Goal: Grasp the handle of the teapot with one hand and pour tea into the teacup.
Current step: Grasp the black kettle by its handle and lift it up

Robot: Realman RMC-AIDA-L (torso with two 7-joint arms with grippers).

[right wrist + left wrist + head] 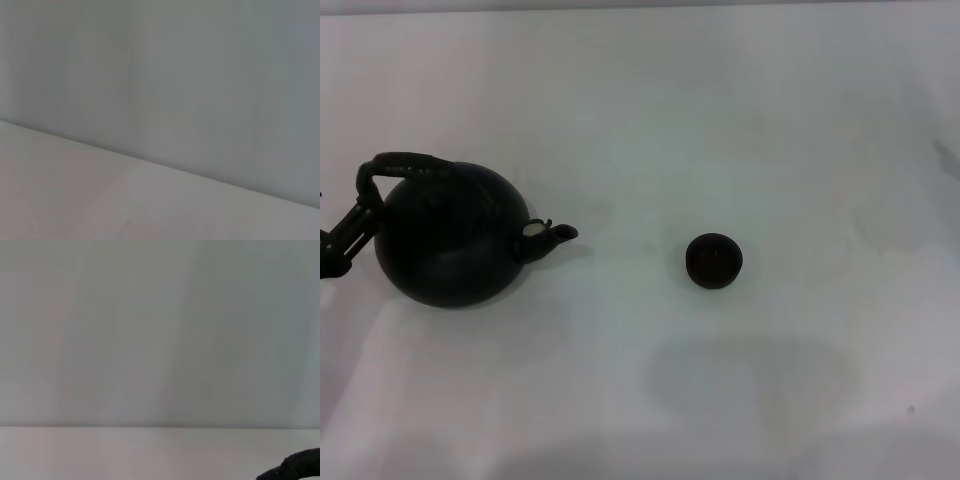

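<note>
Teapot [445, 240] sitting at the left of the white surface [650, 120], spout aimed at the teacup [713, 260] well apart to its right, left claw [350, 235] at the handle [405, 163], grip can't be told, right claw out of sight.

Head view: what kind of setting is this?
Probably a lab test bench, not a kitchen: a bare white table with only a black teapot and a small teacup, and a plain grey wall behind.
</note>
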